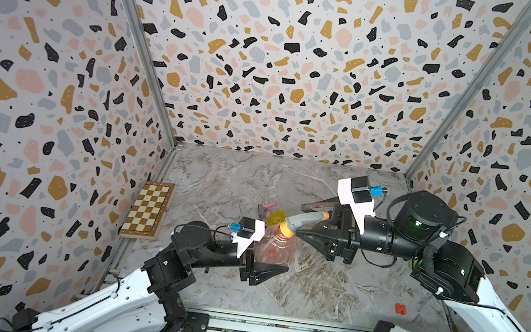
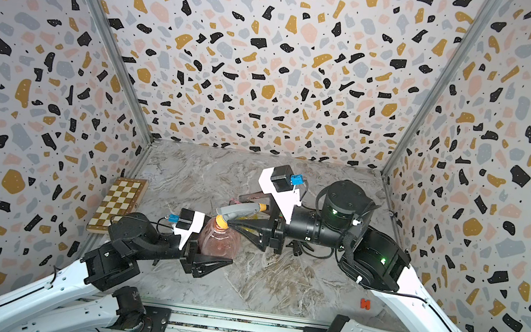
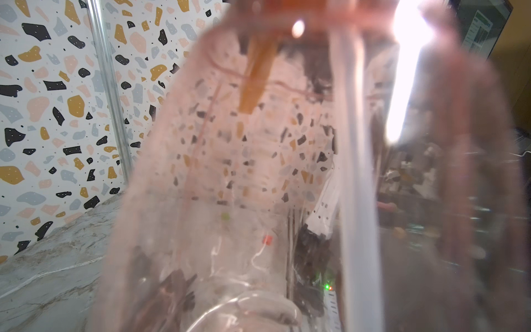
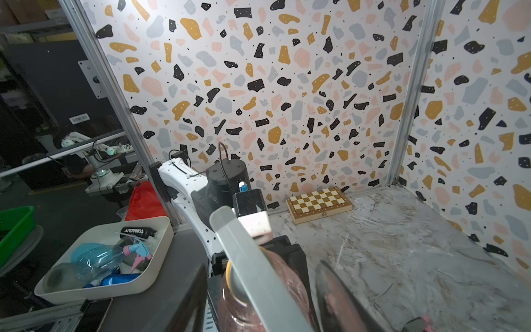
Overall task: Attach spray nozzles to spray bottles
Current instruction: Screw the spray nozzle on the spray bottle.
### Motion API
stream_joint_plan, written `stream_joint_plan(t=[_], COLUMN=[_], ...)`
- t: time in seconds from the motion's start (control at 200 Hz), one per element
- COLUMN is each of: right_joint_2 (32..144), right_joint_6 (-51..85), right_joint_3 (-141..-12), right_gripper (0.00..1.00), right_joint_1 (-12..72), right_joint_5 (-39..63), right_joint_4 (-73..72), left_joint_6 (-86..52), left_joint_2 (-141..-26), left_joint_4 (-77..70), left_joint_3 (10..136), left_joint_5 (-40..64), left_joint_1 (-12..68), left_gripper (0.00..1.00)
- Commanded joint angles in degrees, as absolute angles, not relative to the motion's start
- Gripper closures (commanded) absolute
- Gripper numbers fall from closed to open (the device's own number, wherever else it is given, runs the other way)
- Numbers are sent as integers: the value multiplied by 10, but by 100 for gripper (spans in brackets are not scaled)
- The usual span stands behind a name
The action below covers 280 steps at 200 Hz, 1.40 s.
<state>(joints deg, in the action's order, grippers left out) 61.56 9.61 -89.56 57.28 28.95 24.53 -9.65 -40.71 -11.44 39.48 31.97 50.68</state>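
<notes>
The left tool is closed on the belly of the pink bottle, holding it upright and slightly tilted near the middle of the tabletop. The grey nozzle sits on the bottle's neck by its orange collar, its head pointing toward the right arm. Through the bottle wall, the left wrist view shows the clear tube running down inside.

The right tool straddles the nozzle head with its jaws apart, a gap visible on each side in the right wrist view.

Just behind the pink bottle stands the yellow bottle. A chessboard lies against the left wall.
</notes>
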Motion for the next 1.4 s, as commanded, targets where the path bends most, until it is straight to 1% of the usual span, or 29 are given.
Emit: stream_joint_plan(t=[0.0, 0.19, 0.36, 0.43, 0.536, 0.746, 0.896, 0.946, 1.146, 1.286, 1.397], right_joint_2=[616, 627, 647, 658, 678, 699, 725, 729, 726, 741, 741], right_joint_6=[98, 100, 95, 92, 84, 70, 49, 51, 95, 134, 180], right_joint_3=[-920, -925, -953, -967, -996, -1022, -1051, -1046, -1002, -990, -954], right_gripper=[50, 66, 80, 87, 100, 100, 100, 100, 100, 100, 100], right_joint_1=[571, 571, 571, 571, 571, 576, 615, 617, 620, 627, 631], right_joint_5=[310, 307, 299, 290, 282, 260, 212, 212, 191, 154, 128], right_joint_4=[253, 269, 311, 335, 379, 434, 479, 478, 451, 459, 441], left_joint_6=[-93, -90, -73, -62, -43, -24, -8, -6, -16, -8, -8], left_joint_2=[-408, -409, -412, -413, -417, -418, -433, -432, -423, -426, -424], left_joint_4=[-131, -124, -79, -49, 3, 51, 96, 97, 80, 93, 82], left_joint_3=[412, 417, 437, 450, 474, 498, 536, 541, 541, 551, 547], left_joint_5=[314, 308, 306, 306, 302, 279, 263, 257, 200, 132, 93], left_joint_1=[503, 503, 503, 503, 503, 503, 503, 503, 504, 504, 504], left_gripper=[100, 100, 100, 100, 100, 100, 100, 100, 100, 100, 100])
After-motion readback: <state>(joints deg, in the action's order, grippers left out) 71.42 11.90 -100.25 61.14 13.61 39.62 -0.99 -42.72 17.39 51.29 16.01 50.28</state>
